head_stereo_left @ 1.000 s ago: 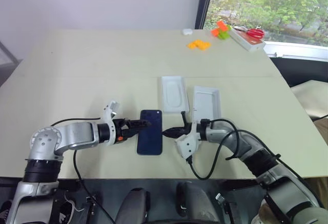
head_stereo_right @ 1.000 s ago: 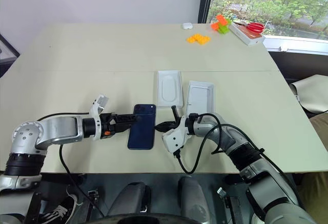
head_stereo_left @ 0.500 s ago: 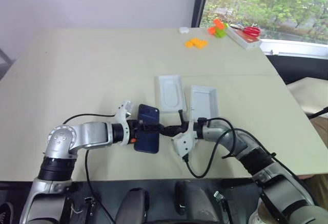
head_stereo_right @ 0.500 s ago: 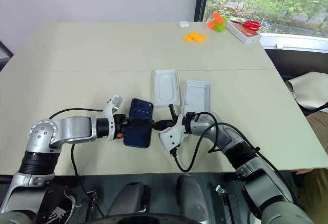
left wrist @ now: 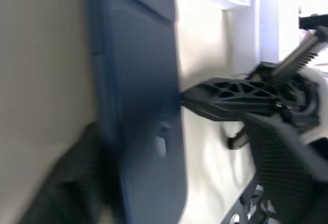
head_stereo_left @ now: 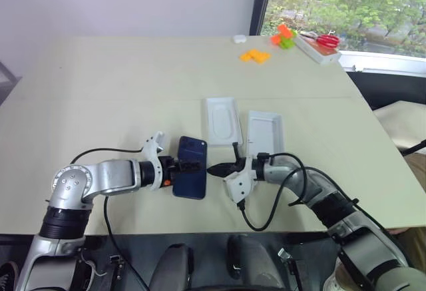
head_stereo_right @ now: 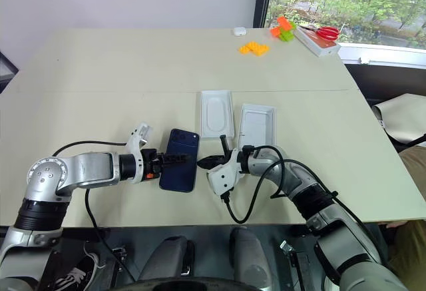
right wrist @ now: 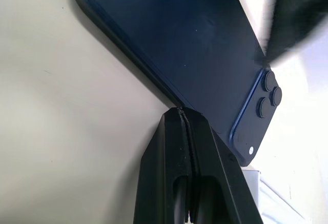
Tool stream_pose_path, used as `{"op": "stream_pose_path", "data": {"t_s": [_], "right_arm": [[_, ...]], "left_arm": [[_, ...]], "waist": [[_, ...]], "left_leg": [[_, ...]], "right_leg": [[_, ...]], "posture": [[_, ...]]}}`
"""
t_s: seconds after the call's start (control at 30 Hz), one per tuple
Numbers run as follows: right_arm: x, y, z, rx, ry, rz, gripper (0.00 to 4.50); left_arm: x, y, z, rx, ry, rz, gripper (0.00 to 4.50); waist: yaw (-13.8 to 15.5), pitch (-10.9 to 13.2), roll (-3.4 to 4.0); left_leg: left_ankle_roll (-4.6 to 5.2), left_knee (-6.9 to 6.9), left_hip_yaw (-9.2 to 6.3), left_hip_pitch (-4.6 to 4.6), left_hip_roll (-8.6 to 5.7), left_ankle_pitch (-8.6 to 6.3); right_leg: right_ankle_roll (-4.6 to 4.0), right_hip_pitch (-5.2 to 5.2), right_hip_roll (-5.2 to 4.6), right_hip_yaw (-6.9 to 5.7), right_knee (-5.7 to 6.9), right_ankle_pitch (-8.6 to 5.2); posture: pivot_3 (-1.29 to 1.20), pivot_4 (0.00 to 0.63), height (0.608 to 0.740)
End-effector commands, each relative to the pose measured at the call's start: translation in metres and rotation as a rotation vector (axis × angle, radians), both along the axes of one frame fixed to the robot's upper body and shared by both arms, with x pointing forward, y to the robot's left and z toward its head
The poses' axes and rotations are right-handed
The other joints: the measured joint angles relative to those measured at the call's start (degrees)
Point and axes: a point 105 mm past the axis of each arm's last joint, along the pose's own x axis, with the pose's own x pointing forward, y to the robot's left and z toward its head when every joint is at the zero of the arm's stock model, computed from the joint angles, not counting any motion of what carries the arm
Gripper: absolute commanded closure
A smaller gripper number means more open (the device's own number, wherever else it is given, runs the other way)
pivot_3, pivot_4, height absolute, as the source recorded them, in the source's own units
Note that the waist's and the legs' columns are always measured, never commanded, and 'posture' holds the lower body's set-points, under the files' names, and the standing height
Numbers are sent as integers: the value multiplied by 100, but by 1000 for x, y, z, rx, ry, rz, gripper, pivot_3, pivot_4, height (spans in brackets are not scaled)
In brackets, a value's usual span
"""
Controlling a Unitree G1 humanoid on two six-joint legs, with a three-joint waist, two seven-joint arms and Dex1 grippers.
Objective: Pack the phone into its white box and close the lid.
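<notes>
The left gripper (head_stereo_left: 190,166) is closing on the left edge of the phone (head_stereo_left: 192,176), which sits tilted on the table (head_stereo_left: 100,91). The right gripper (head_stereo_left: 214,170), fingers pressed together and empty, points at the phone's right edge. Behind them lie the white insert (head_stereo_left: 222,120) and the lid (head_stereo_left: 266,133), side by side.

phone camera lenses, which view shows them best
The right wrist view: the phone lies back up, its lenses clear beyond the shut right gripper. Head views show them tiny; the left wrist view catches the phone edge-on.
</notes>
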Motion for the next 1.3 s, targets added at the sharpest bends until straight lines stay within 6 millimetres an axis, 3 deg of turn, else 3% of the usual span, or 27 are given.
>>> {"op": "stream_pose_path", "data": {"t_s": [0.03, 0.13, 0.4, 0.47, 0.57, 0.67, 0.77, 0.9, 0.93, 1.1, 1.3], "right_arm": [[-1, 0, 0, 3, -3, -5, 4500], [0, -1, 0, 0, -5, -4, 4500], [2, -6, 9, 51, 16, -38, 4500], [-2, -5, 20, 115, 63, -40, 4500], [-7, -4, 54, 319, 243, -63, 4500], [-9, -6, 73, 379, 353, -67, 3649], [-3, -15, 79, 337, 385, -105, 2307], [16, -28, 77, 193, 354, -188, 293], [20, -30, 77, 167, 351, -207, 66], [43, -28, 80, 121, 369, -255, 66], [44, -26, 70, 29, 540, -268, 66]], "left_arm": [[2, 3, 8, -30, -23, 20, 2864], [0, 4, 6, -23, -17, 22, 4423], [1, 12, 13, -126, -41, 45, 4472], [0, 17, 19, -147, -57, 24, 4472], [5, 33, 30, -217, -77, 29, 4472], [6, 41, 42, -278, -107, 10, 4500], [16, 46, 59, -387, -169, 47, 4500], [23, 48, 67, -403, -205, 90, 4500], [23, 47, 69, -406, -211, 86, 4500], [24, 46, 72, -398, -220, 78, 4500], [24, 39, 67, -398, -214, 95, 4500]], "waist": [[4, 0, 0], [3, 0, -1], [2, 2, 0], [11, 9, 2], [12, 15, 10], [18, 29, 22], [47, 33, 26], [35, 36, 28], [33, 36, 28], [8, 35, 27], [38, 37, 29]], "left_leg": [[0, 0, 0, 0, -1, 0], [0, 0, 0, -1, -1, 0], [0, -4, 0, -2, -1, 0], [0, -4, 0, -10, -1, 0], [-1, -1, -6, -73, 0, 2], [-2, -1, -3, -101, -1, 2], [3, -2, -3, -107, -5, -1], [9, -2, -2, -111, -10, -4], [10, -2, -1, -114, -11, -5], [6, -4, -1, -160, -9, -2], [-26, -3, -7, -187, -13, 15]], "right_leg": [[0, 0, -1, 0, 0, 0], [0, 0, -2, 0, -1, 0], [0, -3, -1, 0, -3, -1], [0, -11, -1, -1, -3, -2], [-22, -72, 1, -1, 1, 14], [-21, -101, -2, -4, 4, 15], [-21, -102, -8, -9, -2, 15], [-21, -101, -26, -11, -15, 14], [-21, -103, -28, -11, -18, 14], [-16, -147, -26, -11, -18, 20], [3, -169, -35, -12, -16, 32]], "posture": [[0, 150, 740], [0, 150, 740], [0, 150, 740], [0, 150, 740], [0, 150, 740], [0, 150, 740], [0, 150, 740], [0, 150, 740], [0, 150, 740], [0, 150, 740], [0, 150, 740]]}}
